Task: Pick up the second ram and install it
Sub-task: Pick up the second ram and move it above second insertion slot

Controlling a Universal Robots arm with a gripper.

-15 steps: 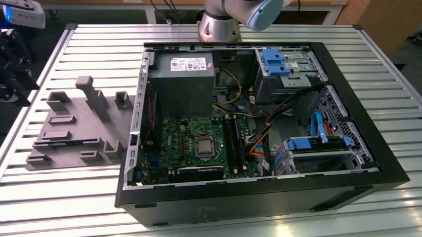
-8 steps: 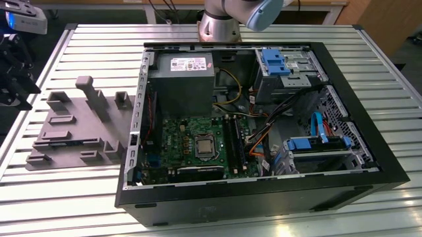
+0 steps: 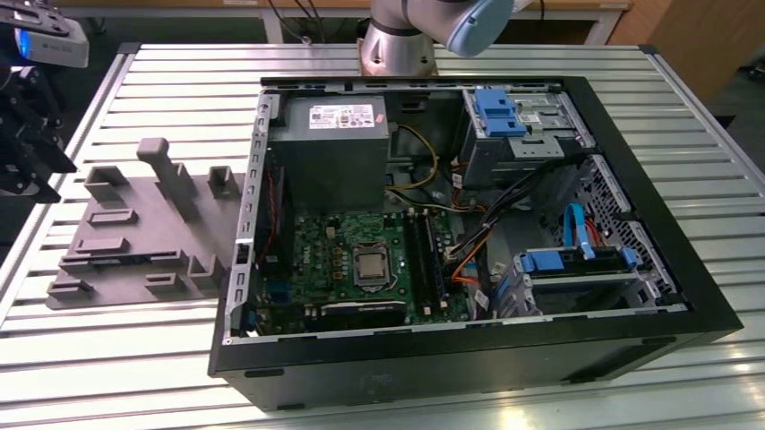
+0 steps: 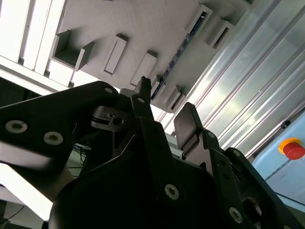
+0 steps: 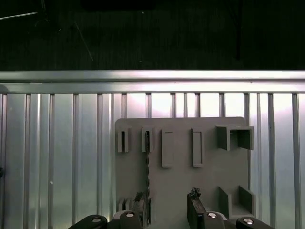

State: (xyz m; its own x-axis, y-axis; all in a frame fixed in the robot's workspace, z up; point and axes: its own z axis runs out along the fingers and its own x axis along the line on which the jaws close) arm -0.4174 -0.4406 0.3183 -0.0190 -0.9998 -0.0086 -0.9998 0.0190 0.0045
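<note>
The second ram [image 5: 147,167] is a thin stick standing on edge in a slot of the grey fixture plate [image 5: 181,191]. In the second wrist view the ram [image 4: 177,56] shows as a thin bluish strip along the plate [image 4: 119,19]. My gripper [image 5: 167,212] hovers above the plate, open, with nothing between its black fingers [image 5: 195,210]. One finger lines up near the stick's near end. In the exterior view the gripper [image 3: 34,166] hangs at the far left, beside the fixture plate [image 3: 143,233]. The second wrist view also shows the gripper [image 4: 164,107] open.
An open black computer case [image 3: 669,296] lies on the slatted metal table [image 3: 120,358], to the exterior view's right of the plate. Inside are the green motherboard [image 3: 322,260], long black slots [image 3: 425,260], a grey power supply [image 3: 335,152], blue drive brackets and cables.
</note>
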